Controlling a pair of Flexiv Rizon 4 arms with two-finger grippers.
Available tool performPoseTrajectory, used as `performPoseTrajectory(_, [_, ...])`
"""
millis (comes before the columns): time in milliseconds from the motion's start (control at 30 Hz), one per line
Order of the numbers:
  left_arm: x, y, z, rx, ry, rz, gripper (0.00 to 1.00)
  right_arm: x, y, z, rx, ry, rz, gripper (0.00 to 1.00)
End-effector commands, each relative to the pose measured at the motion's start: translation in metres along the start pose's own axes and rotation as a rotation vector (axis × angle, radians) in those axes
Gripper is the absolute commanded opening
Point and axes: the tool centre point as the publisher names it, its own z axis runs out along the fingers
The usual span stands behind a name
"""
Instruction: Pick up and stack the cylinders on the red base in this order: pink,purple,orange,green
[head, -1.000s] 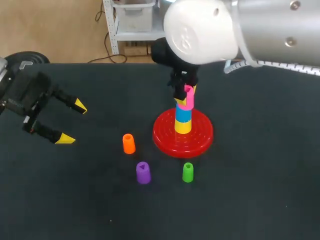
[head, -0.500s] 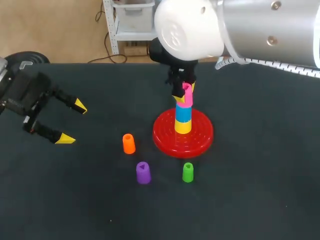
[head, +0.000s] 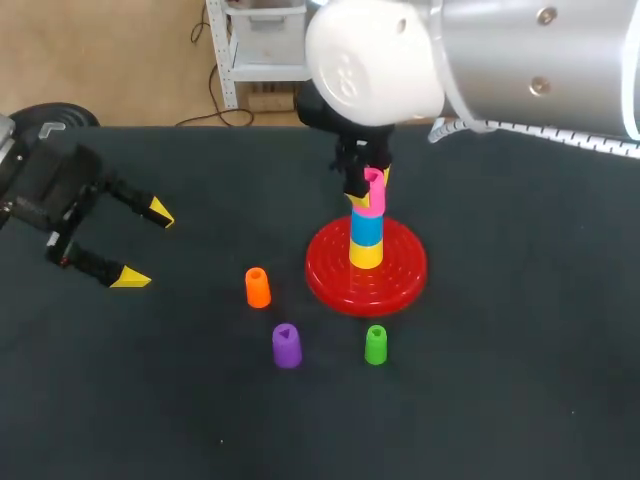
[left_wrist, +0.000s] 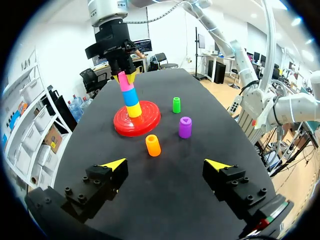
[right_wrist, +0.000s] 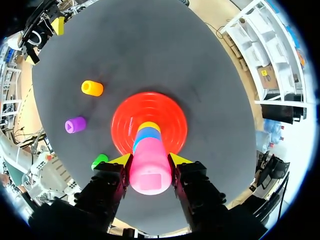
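My right gripper (right_wrist: 150, 160) pinches the pink cylinder (right_wrist: 149, 174) — I'd square it on the blue cylinder (right_wrist: 147, 135) before releasing (left gripper (left_wrist: 166, 163) spread wide).

Surface (head: 520, 380): dark, matt, faintly grainy, cloth-like. Red base (head: 405, 280) under right hand (right_wrist: 150, 159): glossy plastic, concentric ridges catching light. Pink cylinder (right_wrist: 150, 175) between its fingers: smooth plastic, soft sheen. Blue cylinder (head: 366, 228) and yellow cylinder (head: 365, 253) beneath: alike. Orange cylinder (left_wrist: 153, 145), purple cylinder (left_wrist: 185, 127), green cylinder (left_wrist: 176, 104) ahead of left hand (left_wrist: 166, 163): same smooth plastic. Both hands: matt black bodies, yellow plastic-looking tips. Right arm (head: 540, 60): glossy white shell, satin silver metal-look tube.
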Motion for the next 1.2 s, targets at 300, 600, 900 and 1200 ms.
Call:
performPoseTrajectory(300, [0.001, 0.000, 0.000, -0.001, -0.001, 0.002, 1.00, -0.001, 0.003, 0.009, 0.017, -0.002, -0.002, 0.00])
performPoseTrajectory(600, [0.001, 0.000, 0.000, -0.001, -0.001, 0.002, 1.00, 0.004, -0.001, 0.000, 0.030, -0.028, 0.011, 0.00])
performPoseTrajectory(900, [0.001, 0.000, 0.000, -0.001, -0.001, 0.002, 1.00, 0.002, 0.006, 0.002, 0.035, -0.022, -0.004, 0.00])
performPoseTrajectory(1200, [0.001, 0.000, 0.000, -0.001, -0.001, 0.002, 1.00, -0.002, 0.004, 0.006, 0.035, -0.006, -0.008, 0.00])
